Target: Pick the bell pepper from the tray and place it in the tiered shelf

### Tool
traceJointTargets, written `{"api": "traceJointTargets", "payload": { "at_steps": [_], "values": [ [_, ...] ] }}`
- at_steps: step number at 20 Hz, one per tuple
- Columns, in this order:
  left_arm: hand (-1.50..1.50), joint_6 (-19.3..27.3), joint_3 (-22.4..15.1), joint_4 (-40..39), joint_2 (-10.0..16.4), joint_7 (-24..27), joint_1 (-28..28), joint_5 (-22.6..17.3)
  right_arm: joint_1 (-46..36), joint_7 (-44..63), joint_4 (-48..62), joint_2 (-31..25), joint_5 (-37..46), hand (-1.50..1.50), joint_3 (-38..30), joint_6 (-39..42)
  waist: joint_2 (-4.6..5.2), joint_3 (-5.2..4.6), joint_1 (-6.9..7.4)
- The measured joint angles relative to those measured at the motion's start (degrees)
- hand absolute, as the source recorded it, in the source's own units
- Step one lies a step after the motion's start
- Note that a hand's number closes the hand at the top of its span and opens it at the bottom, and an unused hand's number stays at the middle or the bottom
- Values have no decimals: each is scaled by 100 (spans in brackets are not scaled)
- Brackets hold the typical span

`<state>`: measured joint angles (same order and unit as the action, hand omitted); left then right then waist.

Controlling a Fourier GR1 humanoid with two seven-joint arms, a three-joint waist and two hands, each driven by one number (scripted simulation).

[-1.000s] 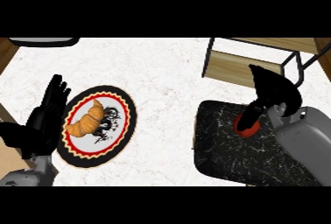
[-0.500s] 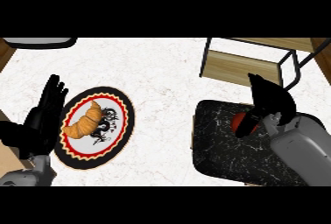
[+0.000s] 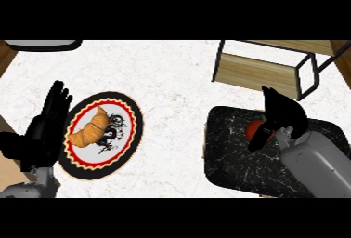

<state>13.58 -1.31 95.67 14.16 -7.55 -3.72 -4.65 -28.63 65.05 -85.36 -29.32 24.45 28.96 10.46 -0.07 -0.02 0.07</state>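
Curling over the black marbled tray (image 3: 233, 162), the right hand (image 3: 284, 114) had not yet clasped the red bell pepper (image 3: 256, 126); the left hand (image 3: 44, 135) rested open, fingers straight.

The bell pepper (image 3: 256, 127) is red and rounded. It lies in the upper middle of the tray (image 3: 233, 160), its right side hidden behind the right hand (image 3: 284, 114). The tray is black with pale marbling and rounded corners, flat on the bench (image 3: 171, 83) at the right. The tiered shelf (image 3: 255, 70), light wooden boards in a black frame, stands just beyond the tray.
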Motion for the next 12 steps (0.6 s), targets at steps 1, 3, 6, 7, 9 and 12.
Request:
{"api": "traceJointTargets", "payload": {
  "at_steps": [1,3,6,7,9,12],
  "values": [
    [0,-26,24,5,7,-9,-2,0,24,-78,88,52,87,-150,-38,-4,0,-1,4],
    [0,-45,70,25,13,-77,-40,8,204,-84,-110,109,227,-150,-90,-6,-1,1,-8],
    [0,-87,125,34,-5,-77,-39,20,276,-247,201,313,515,-150,-155,-28,3,0,8],
    [0,-104,125,62,-21,-68,10,39,301,-313,280,350,589,-150,-215,-20,5,1,10],
    [0,-111,114,100,-57,-96,28,97,294,-440,523,479,760,-150,-331,-30,6,1,16],
    [0,-186,164,50,-120,-64,24,80,451,-532,534,628,925,-150,-473,-4,5,1,7]
  ]
}}
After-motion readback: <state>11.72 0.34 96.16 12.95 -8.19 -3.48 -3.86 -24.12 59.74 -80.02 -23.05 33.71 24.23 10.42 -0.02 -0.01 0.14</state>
